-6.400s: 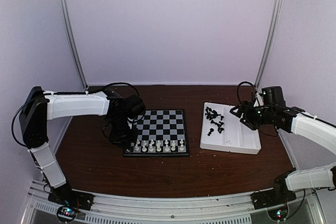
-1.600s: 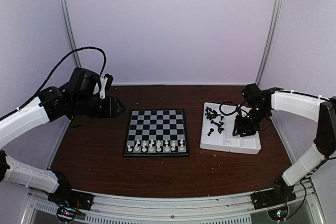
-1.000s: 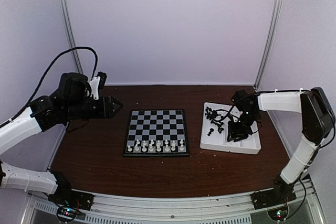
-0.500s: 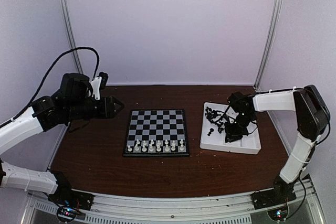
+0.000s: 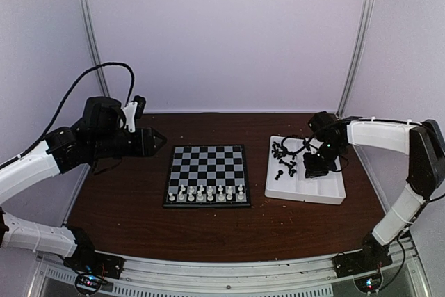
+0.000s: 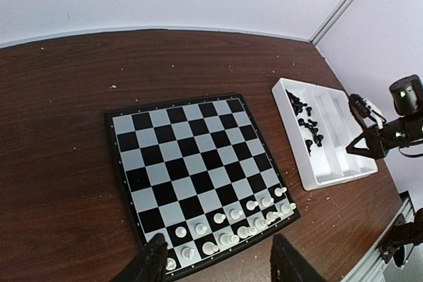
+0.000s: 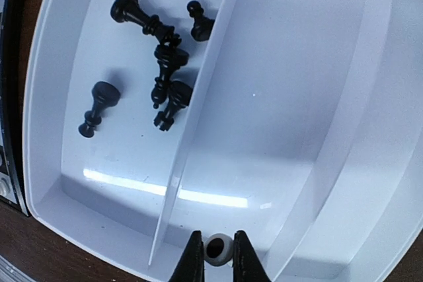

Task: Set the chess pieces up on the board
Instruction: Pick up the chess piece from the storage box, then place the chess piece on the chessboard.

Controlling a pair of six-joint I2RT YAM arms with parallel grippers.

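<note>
The board (image 5: 207,165) lies mid-table, with white chess pieces (image 5: 208,193) standing on its two nearest rows. Black chess pieces (image 5: 284,154) lie loose in the left compartment of the white tray (image 5: 327,193). My right gripper (image 5: 318,167) hangs over the tray's middle compartment (image 7: 297,97), shut on a small white piece (image 7: 219,250) whose round base faces the camera. My left gripper (image 5: 156,140) hovers open and empty in the air left of the board; its dark fingertips (image 6: 152,262) frame the board's white rows (image 6: 231,219).
The tray's right compartments hold nothing I can see. A thin divider wall (image 7: 192,130) separates the black pieces (image 7: 165,64) from the compartment under my right gripper. Brown tabletop (image 5: 125,199) surrounds board and tray; metal posts stand at the back corners.
My right gripper has come down and closed on the white piece in the tray. The left arm has risen.
</note>
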